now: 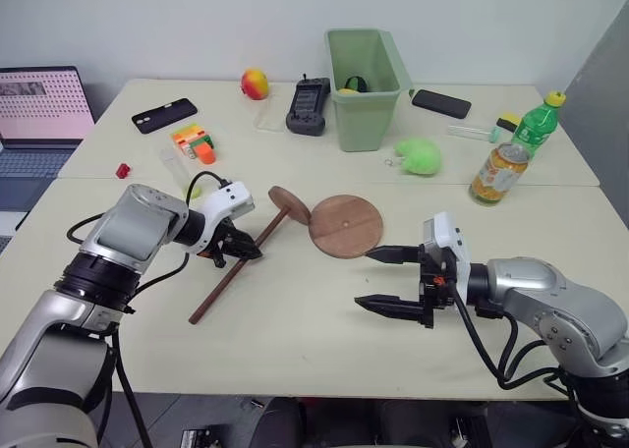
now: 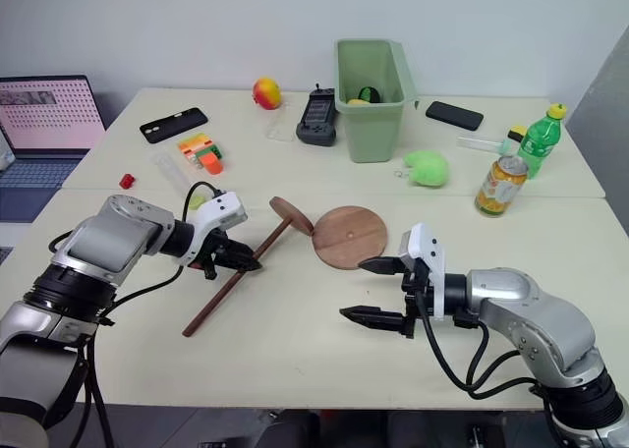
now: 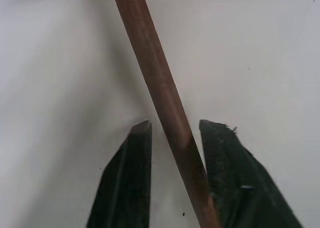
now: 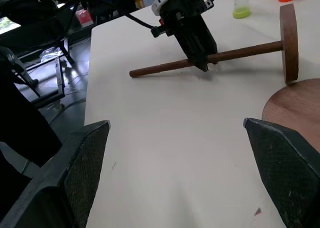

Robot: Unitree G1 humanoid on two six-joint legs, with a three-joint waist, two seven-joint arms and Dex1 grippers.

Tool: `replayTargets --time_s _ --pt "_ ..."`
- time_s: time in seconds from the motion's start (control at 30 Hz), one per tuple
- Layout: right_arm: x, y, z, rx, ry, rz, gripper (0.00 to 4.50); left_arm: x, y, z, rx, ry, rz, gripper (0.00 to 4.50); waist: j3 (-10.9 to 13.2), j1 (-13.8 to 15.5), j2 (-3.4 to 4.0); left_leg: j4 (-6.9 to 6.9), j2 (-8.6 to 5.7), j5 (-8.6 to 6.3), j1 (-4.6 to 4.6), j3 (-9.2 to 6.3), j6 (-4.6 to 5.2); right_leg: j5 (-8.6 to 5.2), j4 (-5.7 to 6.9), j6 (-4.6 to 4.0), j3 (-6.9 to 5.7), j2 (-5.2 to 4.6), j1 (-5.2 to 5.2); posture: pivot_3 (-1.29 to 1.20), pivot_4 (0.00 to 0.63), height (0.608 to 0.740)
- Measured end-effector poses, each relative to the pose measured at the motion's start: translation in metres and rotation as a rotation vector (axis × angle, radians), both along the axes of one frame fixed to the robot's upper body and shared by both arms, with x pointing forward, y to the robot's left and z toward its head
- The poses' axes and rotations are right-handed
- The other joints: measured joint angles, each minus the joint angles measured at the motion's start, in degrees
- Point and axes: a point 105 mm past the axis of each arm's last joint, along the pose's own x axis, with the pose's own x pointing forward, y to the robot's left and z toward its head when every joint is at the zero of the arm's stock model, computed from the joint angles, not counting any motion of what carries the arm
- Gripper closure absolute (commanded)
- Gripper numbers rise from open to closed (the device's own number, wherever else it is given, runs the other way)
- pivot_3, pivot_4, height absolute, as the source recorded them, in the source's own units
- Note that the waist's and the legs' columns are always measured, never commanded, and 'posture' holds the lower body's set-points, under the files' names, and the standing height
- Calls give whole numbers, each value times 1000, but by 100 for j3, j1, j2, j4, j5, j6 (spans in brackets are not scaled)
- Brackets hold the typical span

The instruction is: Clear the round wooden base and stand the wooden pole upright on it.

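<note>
Left gripper (image 1: 239,251) jaws are closing around the wooden pole (image 1: 236,271) lying on the bench (image 1: 295,320); right gripper (image 1: 388,280) jaws are standing apart near the round wooden base (image 1: 346,225).

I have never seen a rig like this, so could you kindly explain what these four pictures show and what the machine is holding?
This is a two-armed humanoid robot at a pale table. Two pictures come from cameras in its head, looking down over both arms. The other two come from a camera on each wrist, looking along that arm's two black fingers. The left pincer has its fingers on either side of the wooden pole, which lies flat with its small end disc beside the round wooden base. The right pincer is open and empty, apart from the base. Farther back stand a green bin, a bottle and a can.
</note>
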Motion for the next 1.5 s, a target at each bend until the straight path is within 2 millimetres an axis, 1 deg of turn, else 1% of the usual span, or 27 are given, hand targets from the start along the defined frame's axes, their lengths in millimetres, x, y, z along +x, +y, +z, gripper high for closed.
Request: replayTargets --time_s 0.03,0.07,0.13,0.3,0.37,0.4,0.43,0.47,0.57,0.63,0.67,0.7,0.77,0.83,0.9,1.03,1.1,1.2,1.3,1.33,1.43,1.5 --pt "1 0 0 1 0 -1 0 0 1 0 -1 1 10 3904 0 0 0 0 -1 0 0 0 0 0 0 0 0 0 0 0 150 740" --pt "1 0 0 2 2 -3 0 0 2 1 -1 0 16 4094 0 0 0 0 -1 0 0 0 0 0 0 0 0 0 1 0 150 740" --pt "3 -1 0 5 6 -8 0 1 4 1 -6 4 33 4246 0 1 0 3 -2 0 0 0 0 0 1 0 0 0 1 0 150 740" --pt "5 -3 0 7 5 -20 0 5 16 3 -32 11 114 4247 0 0 0 4 -1 0 0 -1 0 0 2 0 -2 1 1 0 150 740" --pt "6 -6 2 6 -1 -30 0 7 19 9 -71 16 157 4247 0 -1 -1 5 -1 0 -2 -2 1 0 2 0 -3 1 0 0 150 740" --pt "7 -7 3 7 -3 -35 0 9 18 16 -106 11 176 4247 1 -1 -2 7 -2 0 -3 -3 0 0 2 0 -4 1 0 0 150 740" --pt "7 -8 4 8 -6 -39 0 12 18 26 -150 -8 193 4247 2 0 -4 12 -1 0 -9 -7 1 0 2 0 -8 0 -1 0 150 740" --pt "8 -10 5 8 -10 -46 0 16 17 40 -219 -38 216 4247 3 1 -5 18 0 -1 -12 -10 1 0 3 0 -10 0 -1 0 150 740" --pt "12 -13 8 11 -25 -78 0 28 8 92 -456 -187 239 4247 4 11 -7 39 -2 -4 -28 -19 6 0 3 0 -14 -5 -1 0 150 740" --pt "19 -17 15 26 -57 -132 0 41 -8 136 -699 -446 239 4247 3 48 -9 56 -4 -1 -39 -28 0 1 2 1 -11 -39 0 0 150 740" --pt "22 -19 19 34 -78 -155 0 45 -12 151 -774 -573 254 4247 1 52 -12 61 -5 3 -43 -31 -8 2 1 3 -8 -41 0 0 150 740" --pt "25 -20 24 42 -106 -181 0 45 -15 158 -806 -658 276 4247 -1 47 -16 60 -5 8 -44 -30 -16 4 -2 5 -4 -42 0 0 150 740" --pt "32 -26 32 52 -172 -255 0 43 -25 154 -818 -727 270 4247 -2 37 -15 55 -7 9 -43 -25 -18 4 2 5 -1 -40 -2 0 150 740" --pt "40 -35 37 60 -236 -356 0 38 -50 146 -938 -690 227 4247 -2 47 -16 58 -6 9 -49 -26 -18 4 3 5 -4 -38 -2 0 150 740" --pt "44 -41 36 42 -304 -423 0 35 -73 143 -1032 -656 188 4247 -1 60 -17 61 -13 9 -54 -21 -18 4 4 5 -8 -35 -4 0 150 740" --pt "46 -48 31 2 -423 -522 0 33 -99 150 -1149 -714 131 4247 -2 40 -18 59 -16 9 -51 -1 -18 4 5 5 -2 -24 -3 0 150 740" --pt "46 -50 29 0 -446 -559 0 34 -114 146 -1173 -729 89 4247 -5 38 -20 58 -15 9 -42 3 -18 4 5 5 -4 -21 3 0 150 740" --pt "37 -47 12 -8 -390 -561 0 40 -135 124 -1152 -714 52 4247 -5 37 -19 57 -16 9 -41 7 -17 4 5 5 -5 -15 4 0 150 740" --pt "24 -42 -4 -7 -305 -547 0 45 -149 103 -1145 -693 43 4247 -5 29 -19 57 -17 8 -43 10 -16 4 4 5 -6 -15 1 0 150 740" --pt "17 -39 -6 8 -277 -534 0 46 -154 98 -1145 -690 35 4247 -5 32 -19 57 -18 8 -42 9 -16 4 5 5 -7 -16 2 0 150 740" --pt "6 -32 -4 50 -241 -503 0 45 -163 90 -1131 -696 1 4247 -5 28 -20 57 -22 7 -41 8 -14 4 4 5 -9 -15 3 0 150 740" --pt "2 -31 -3 64 -232 -492 0 46 -169 83 -1117 -693 -16 4247 -5 29 -20 57 -61 0 -41 3 0 4 5 5 -12 -16 3 0 150 740"
